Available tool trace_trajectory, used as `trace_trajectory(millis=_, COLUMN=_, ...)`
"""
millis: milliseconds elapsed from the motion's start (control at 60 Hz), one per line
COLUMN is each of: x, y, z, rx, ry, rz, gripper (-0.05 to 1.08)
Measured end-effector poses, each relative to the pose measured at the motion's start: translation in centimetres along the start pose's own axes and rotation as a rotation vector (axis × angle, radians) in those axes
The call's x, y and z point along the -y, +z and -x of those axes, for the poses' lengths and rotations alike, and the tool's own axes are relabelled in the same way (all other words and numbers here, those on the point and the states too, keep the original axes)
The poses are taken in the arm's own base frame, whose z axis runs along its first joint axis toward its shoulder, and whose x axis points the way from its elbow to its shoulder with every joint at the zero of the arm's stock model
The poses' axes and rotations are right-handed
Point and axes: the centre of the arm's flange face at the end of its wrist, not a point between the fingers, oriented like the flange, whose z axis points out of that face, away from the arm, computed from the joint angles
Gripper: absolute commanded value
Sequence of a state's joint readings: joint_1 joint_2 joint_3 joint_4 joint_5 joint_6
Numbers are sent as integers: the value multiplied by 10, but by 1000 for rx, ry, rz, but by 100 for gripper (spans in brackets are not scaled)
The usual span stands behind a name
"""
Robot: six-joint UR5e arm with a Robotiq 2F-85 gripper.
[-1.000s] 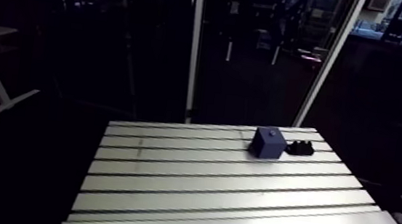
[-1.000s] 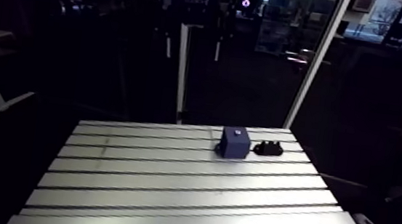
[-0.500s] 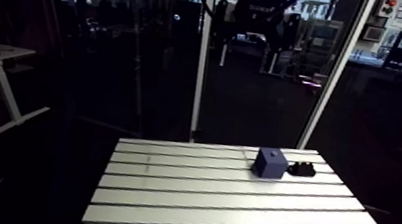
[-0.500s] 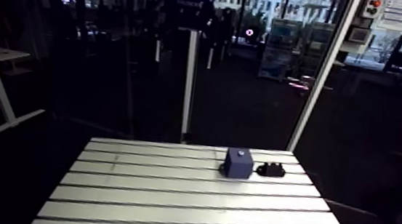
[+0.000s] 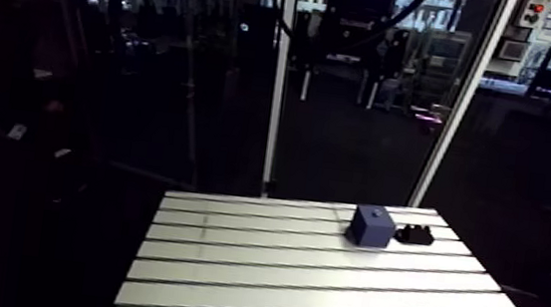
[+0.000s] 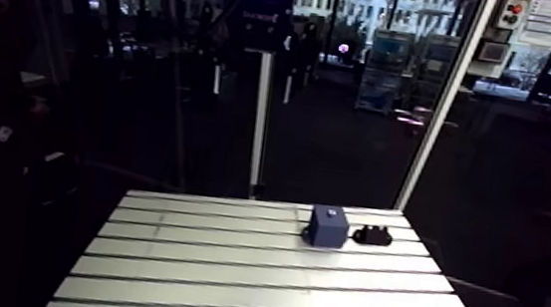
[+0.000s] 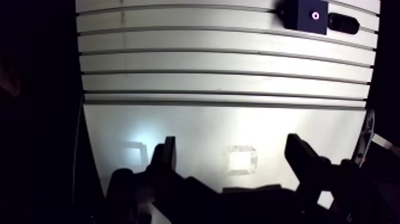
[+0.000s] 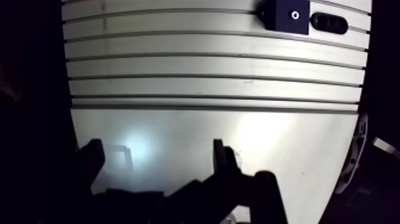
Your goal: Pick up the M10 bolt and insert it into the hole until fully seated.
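A dark blue block (image 5: 371, 226) stands near the table's far right corner, with a small pale hole (image 7: 313, 15) in its top face. Right beside it lies a low black holder (image 8: 329, 22) with two hollows. I cannot make out the bolt itself in any view. In the wrist view my gripper (image 7: 232, 159) hangs high over the smooth near part of the table, far from the block. Its two dark fingers (image 7: 165, 156) stand wide apart and open with nothing between them.
The slotted aluminium table (image 7: 226, 80) has several grooves running across it, and a smooth plate (image 7: 196, 122) forms its near part. Dark drop-offs lie past the table's left and right edges. A white post (image 5: 280, 76) rises behind the far edge.
The arm view has tilted up and shifted, so the camera moved. The block and the holder stay where they were on the table.
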State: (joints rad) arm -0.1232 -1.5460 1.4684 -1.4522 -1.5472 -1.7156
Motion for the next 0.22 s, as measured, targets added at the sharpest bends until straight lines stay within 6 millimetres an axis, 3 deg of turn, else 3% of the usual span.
trace_trajectory(millis=217, x=0, y=1, z=-2, rx=-2, ry=0, rz=-1, gripper=0)
